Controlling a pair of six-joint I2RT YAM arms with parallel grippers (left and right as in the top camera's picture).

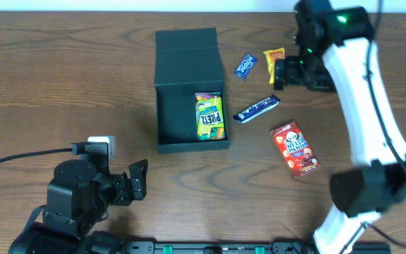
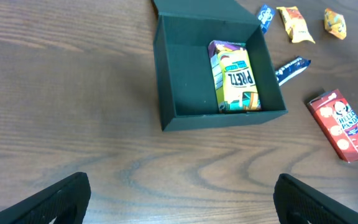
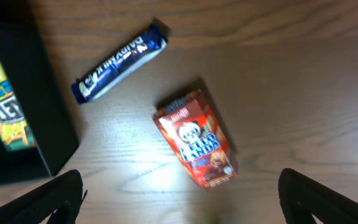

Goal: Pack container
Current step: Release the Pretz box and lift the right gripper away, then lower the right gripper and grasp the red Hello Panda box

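The container (image 1: pixel 169 106) is a dark square box standing open in the middle of the table, its flap lid (image 1: pixel 187 48) folded back. A yellow-green Pretz packet (image 1: pixel 210 116) lies inside along its right wall. The container also shows in the left wrist view (image 2: pixel 185 74) and at the left edge of the right wrist view (image 3: pixel 36 93). My left gripper (image 1: pixel 138 180) is open and empty near the front of the table, short of the container (image 2: pixel 179 202). My right gripper (image 1: pixel 279 73) is open and empty, raised above the loose snacks right of the container (image 3: pixel 182 205).
Right of the container lie a red Hello Panda box (image 1: pixel 296 148) (image 3: pixel 196 140), a blue bar (image 1: pixel 256 108) (image 3: pixel 120 59), a small blue packet (image 1: pixel 245 66) and an orange packet (image 1: pixel 274 56). A second yellow packet (image 2: pixel 335 22) shows in the left wrist view.
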